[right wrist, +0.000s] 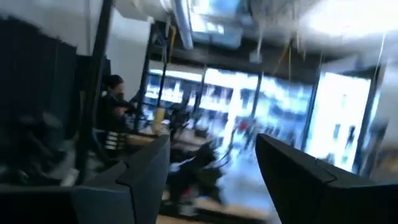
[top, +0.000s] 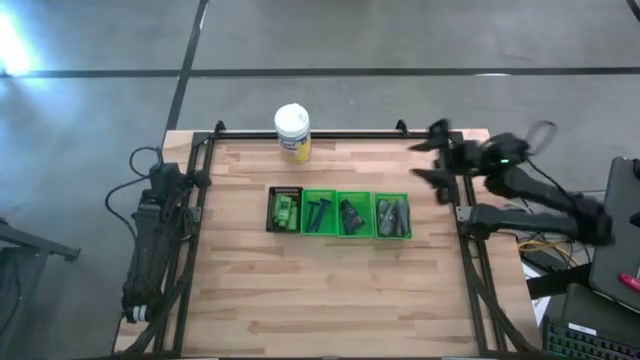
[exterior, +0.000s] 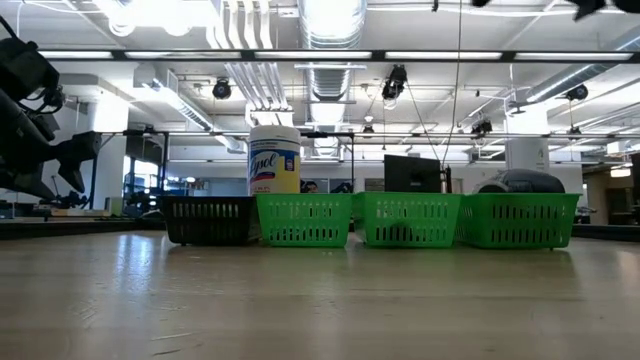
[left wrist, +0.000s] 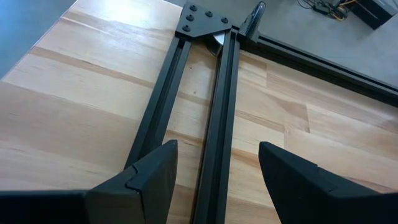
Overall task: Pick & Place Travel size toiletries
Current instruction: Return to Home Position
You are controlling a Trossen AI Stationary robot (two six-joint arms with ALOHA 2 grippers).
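Wood table (top: 300,290): four bins in one row, one black bin (top: 285,189), three green bins (top: 353,193). Bottles (top: 287,212), razors (top: 320,214), packets (top: 352,214) and tubes (top: 393,213) lie inside, one kind per bin; their counts unreadable. One jar (top: 292,130) behind. Left gripper (left wrist: 217,148) parked at left rail (left wrist: 158,118), right gripper (top: 435,153) above far right corner; both sets of fingers wide apart.

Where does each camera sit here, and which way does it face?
High: above the table, looking straight down; both arms show.
Low: at table-top height, looking level at the bins; an arm shows at its left edge.
Left wrist: looks down past the open left hand at frame rails.
Right wrist: looks into the room past the open right hand.
High and low share bins and jar.
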